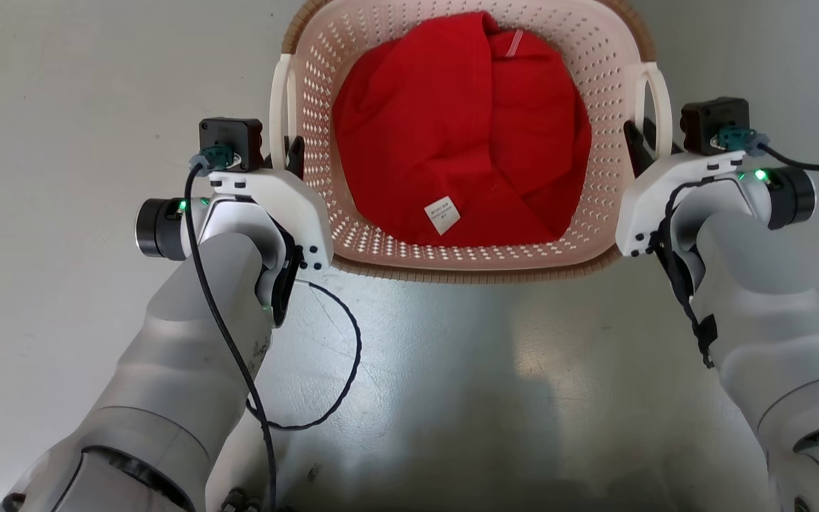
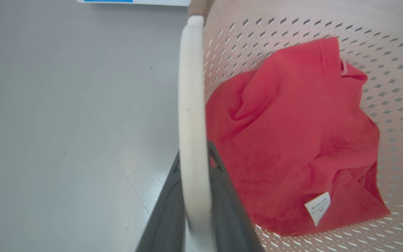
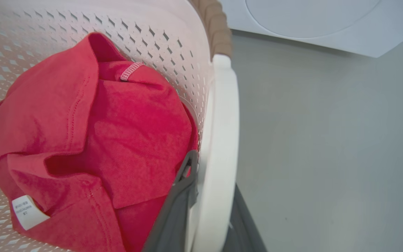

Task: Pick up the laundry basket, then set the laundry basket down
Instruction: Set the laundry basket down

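Laundry basket [image 1: 598, 227] between both arms, over grey floor [image 1: 61, 284]; whether it touches floor, cannot tell. Left fingers [image 2: 226, 210] clamped on left white handle [image 2: 191, 105], right fingers [image 3: 173, 217] clamped on right white handle [image 3: 222, 140]. Red garment [image 1: 466, 128] inside.

The laundry basket [image 1: 381, 235] is coloured pale pink and patterned with rows of small diamond-shaped holes. Its rim [image 1: 466, 274] is finished in ribbed brown, its handles [image 1: 279, 107] in plain white. A red garment [image 1: 452, 128] is marked by a white label [image 1: 442, 215] with grey print. The floor [image 1: 61, 142] is seen as pale grey. Dark grey is shown on the fingers of the left gripper [image 2: 194, 154] and right gripper [image 3: 212, 171].
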### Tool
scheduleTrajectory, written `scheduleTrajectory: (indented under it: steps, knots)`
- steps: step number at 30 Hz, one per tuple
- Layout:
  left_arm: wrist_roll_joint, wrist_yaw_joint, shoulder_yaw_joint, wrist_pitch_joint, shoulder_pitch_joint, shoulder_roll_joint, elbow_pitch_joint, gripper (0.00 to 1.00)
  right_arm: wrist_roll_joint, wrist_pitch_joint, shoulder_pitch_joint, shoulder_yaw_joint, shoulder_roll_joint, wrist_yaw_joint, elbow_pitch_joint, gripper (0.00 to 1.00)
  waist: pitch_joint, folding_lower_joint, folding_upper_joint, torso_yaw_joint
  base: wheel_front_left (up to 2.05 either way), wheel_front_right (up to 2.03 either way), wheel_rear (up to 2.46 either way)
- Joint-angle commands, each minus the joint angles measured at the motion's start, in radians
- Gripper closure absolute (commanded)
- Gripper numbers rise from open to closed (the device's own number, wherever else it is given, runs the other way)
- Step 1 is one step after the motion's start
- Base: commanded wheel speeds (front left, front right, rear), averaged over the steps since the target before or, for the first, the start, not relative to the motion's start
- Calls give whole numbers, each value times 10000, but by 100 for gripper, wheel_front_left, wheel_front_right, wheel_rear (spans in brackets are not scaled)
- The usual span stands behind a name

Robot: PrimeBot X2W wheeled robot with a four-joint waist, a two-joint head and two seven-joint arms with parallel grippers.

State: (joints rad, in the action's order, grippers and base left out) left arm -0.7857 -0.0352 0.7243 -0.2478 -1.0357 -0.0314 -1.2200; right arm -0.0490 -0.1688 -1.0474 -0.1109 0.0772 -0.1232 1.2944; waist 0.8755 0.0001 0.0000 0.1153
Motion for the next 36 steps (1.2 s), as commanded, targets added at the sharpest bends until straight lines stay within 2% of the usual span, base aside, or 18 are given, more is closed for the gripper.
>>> scheduleTrajectory:
  steps: [1, 4, 5, 6, 7, 8, 9, 10, 11, 12, 13, 14, 15, 25, 36]
  knots:
    - [201, -58, -212, -139, -136, -234, 206, 100, 281, -160, 268, -139, -270, -75, -187, 100, 15, -1, 0, 2, 0, 0, 0]
    - [288, -69, -300, -139, -150, -232, 234, 100, 362, -183, 257, -80, -270, -75, -227, 100, 32, -1, 0, 4, 0, 0, 0]
    - [329, -73, -344, -139, -152, -230, 246, 100, 405, -193, 250, -50, -270, -75, -246, 96, 43, -1, 0, 6, 0, 0, 0]
    - [367, -72, -385, -139, -151, -228, 253, 100, 447, -198, 245, -16, -270, -75, -262, 85, 53, -1, 0, 8, 0, 0, 0]
    - [406, -69, -423, -139, -149, -226, 262, 100, 488, -198, 243, 17, -270, -75, -272, 78, 59, -1, 0, 11, 0, 0, 0]
    - [446, -68, -462, -139, -147, -223, 271, 100, 522, -194, 243, 48, -270, -75, -281, 64, 63, -1, 0, 12, 0, 0, 0]
    - [489, -71, -499, -139, -145, -221, 278, 94, 552, -194, 243, 75, -270, -75, -292, 55, 69, -1, 0, 13, 0, 0, 0]
    - [530, -80, -538, -139, -143, -220, 285, 76, 582, -204, 246, 103, -270, -75, -310, 29, 73, -1, 0, 12, 0, 0, 0]
    - [573, -93, -578, -139, -140, -218, 292, 65, 610, -214, 249, 131, -270, -75, -324, 0, 76, -1, 0, 11, 0, 0, 0]
    - [618, -105, -617, -139, -137, -216, 301, 53, 638, -218, 255, 157, -270, -75, -334, 0, 78, -1, 0, 14, 0, 0, 0]
    - [659, -113, -657, -139, -131, -215, 304, 25, 664, -221, 260, 183, -270, -75, -342, 0, 79, -1, 0, 16, 0, 0, 0]
    - [694, -122, -697, -139, -121, -213, 298, 5, 695, -227, 265, 210, -270, -75, -352, 0, 76, -1, 0, 17, 0, 0, 0]
    - [723, -130, -737, -139, -108, -212, 281, 0, 726, -236, 273, 237, -270, -75, -362, 0, 69, -1, 0, 19, 0, 0, 0]
    - [1010, -161, -1068, -139, -55, -215, 161, 0, 930, -302, 359, 382, -270, -75, -438, 0, -143, -1, 0, 10, 0, 0, 0]
    - [1522, -151, -1750, -139, 524, -575, 907, 0, 454, -679, 590, 274, -270, -75, -561, 0, -1147, -1, 0, -178, 0, 0, 0]
